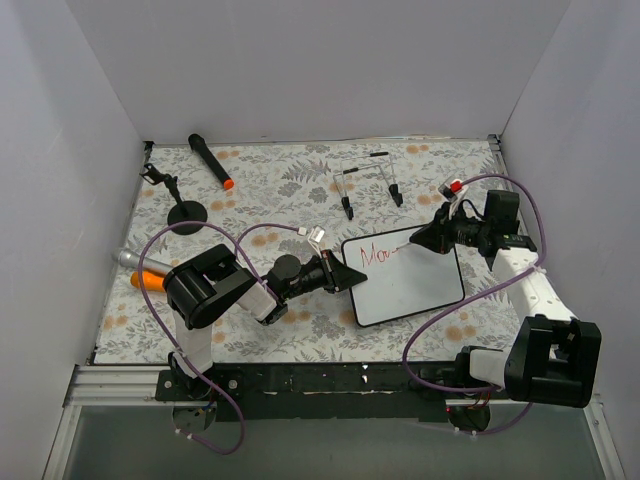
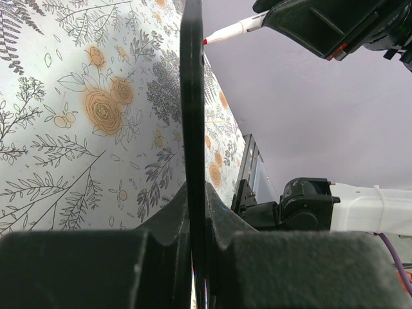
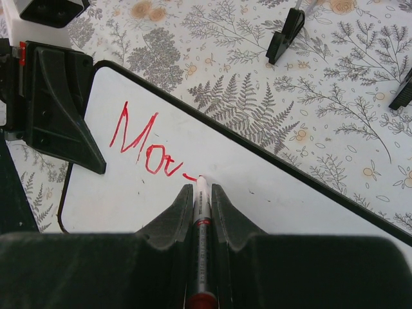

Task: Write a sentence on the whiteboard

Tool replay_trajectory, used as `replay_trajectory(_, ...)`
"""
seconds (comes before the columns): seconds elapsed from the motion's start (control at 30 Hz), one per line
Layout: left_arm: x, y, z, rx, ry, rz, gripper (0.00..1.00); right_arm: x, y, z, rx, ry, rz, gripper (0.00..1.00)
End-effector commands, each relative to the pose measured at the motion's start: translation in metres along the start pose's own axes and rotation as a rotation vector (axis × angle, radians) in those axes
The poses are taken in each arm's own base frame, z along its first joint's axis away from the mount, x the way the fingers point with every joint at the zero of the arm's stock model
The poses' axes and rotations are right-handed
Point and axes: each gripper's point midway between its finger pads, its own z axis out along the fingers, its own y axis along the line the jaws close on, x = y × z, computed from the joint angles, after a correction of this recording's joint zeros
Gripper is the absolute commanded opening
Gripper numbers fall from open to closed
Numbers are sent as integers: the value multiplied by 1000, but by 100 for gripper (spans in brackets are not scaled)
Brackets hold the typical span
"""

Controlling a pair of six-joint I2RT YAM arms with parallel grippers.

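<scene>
From up top, the left gripper (image 1: 347, 276) is clamped on the left edge of the whiteboard (image 1: 415, 290), which is held up above the floral worktop (image 1: 270, 185). The right gripper (image 1: 418, 238) comes in from the opposite side, over the board's far edge. The red sentence (image 1: 378, 255) sits between the two grippers, just ahead of the right one.

Left wrist view: jaws squeezed on the board's black frame, which is seen edge-on and runs straight out ahead of the gripper. Up and to the right, a marker (image 2: 225, 32) with a red tip pokes out of the right gripper.

Right wrist view: jaws pinched on the marker, with its tip just past them and looking like it touches the board at the end of the writing. It reads something like "Mov" plus a short dash, ahead and to the left of the gripper. The left gripper is further left, at the board's edge.
</scene>
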Motion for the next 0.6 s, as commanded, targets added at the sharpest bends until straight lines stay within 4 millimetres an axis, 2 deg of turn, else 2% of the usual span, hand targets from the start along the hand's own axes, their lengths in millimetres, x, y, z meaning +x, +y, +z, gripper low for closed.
replay_trajectory(0.0, -15, -33, 6, 116, -51, 96, 0, -19, 1, 3, -19, -34, -64, 1)
replay_trajectory(0.37, -14, -33, 7, 117, -48, 96, 0, -14, 15, 7, -71, -19, -65, 1)
replay_trajectory(0.57, -16, -32, 7, 113, -53, 98, 0, -4, 15, 4, -61, 22, -66, 1)
